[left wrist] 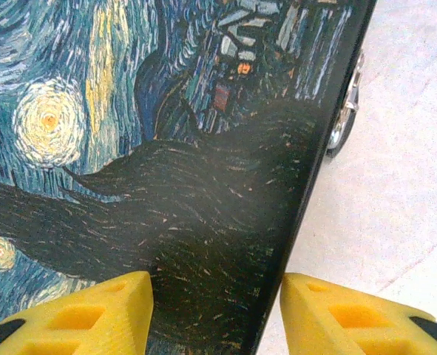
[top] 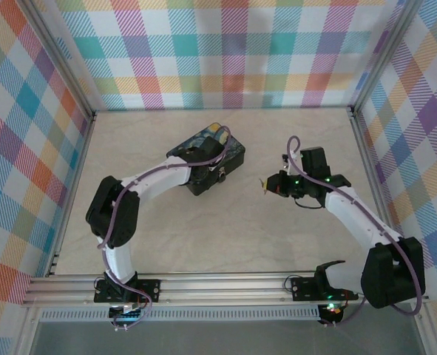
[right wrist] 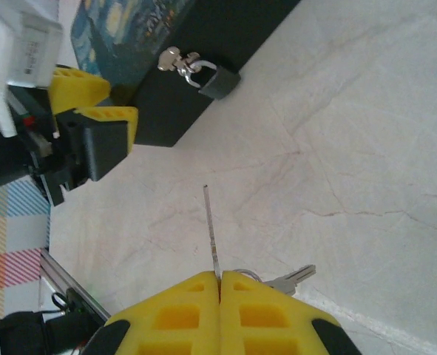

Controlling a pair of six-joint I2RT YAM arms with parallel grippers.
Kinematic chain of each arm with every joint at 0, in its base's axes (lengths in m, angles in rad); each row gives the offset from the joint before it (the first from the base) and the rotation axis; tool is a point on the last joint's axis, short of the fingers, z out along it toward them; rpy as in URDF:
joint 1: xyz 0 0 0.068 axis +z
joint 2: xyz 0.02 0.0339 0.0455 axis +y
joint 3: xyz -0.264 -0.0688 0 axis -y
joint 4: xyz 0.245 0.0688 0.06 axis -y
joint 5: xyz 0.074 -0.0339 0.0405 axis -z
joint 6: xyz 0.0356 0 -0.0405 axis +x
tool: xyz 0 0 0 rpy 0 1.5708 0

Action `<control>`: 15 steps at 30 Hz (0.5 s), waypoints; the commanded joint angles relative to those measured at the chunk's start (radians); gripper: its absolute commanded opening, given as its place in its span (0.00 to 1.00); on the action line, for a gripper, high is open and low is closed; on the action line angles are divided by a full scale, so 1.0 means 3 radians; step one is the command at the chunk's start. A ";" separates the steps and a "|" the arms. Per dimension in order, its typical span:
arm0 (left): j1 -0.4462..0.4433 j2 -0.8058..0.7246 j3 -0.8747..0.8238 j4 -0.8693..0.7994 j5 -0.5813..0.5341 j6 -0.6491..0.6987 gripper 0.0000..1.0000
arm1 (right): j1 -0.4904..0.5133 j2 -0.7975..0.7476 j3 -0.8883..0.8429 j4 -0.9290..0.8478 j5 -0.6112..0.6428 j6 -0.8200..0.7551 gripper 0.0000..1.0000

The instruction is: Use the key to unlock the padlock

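Observation:
The dark box with the starry-night lid lies mid-table. The tiny dark padlock hangs by its silvery shackle from the hasp on the box's front wall, and also shows from above as a dark padlock. My left gripper straddles the box's top front edge, one finger over the lid and the other against the front wall. My right gripper is shut on the thin silvery key, whose blade points toward the box, well short of the padlock. A spare key dangles on its ring.
Bare marble-look table lies between the box and my right gripper. Plaid walls close the back and sides. An aluminium rail with both arm bases runs along the near edge.

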 commanded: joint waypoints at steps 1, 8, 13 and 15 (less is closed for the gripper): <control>-0.0034 -0.0047 -0.0394 -0.0560 0.0024 -0.0363 0.49 | 0.0108 0.0073 0.0086 0.0079 -0.0003 -0.0055 0.00; 0.0049 -0.0277 -0.0658 -0.0855 -0.0197 -0.0620 0.49 | 0.0273 0.0286 0.0216 0.0140 -0.0003 -0.0050 0.00; 0.0099 -0.0537 -0.0756 -0.0999 -0.0072 -0.0862 0.53 | 0.0304 0.0346 0.0281 0.0150 -0.0013 -0.0065 0.00; 0.0091 -0.0684 -0.0682 -0.1013 0.0086 -0.1074 0.56 | 0.0305 0.0363 0.0305 0.0143 -0.0013 -0.0080 0.00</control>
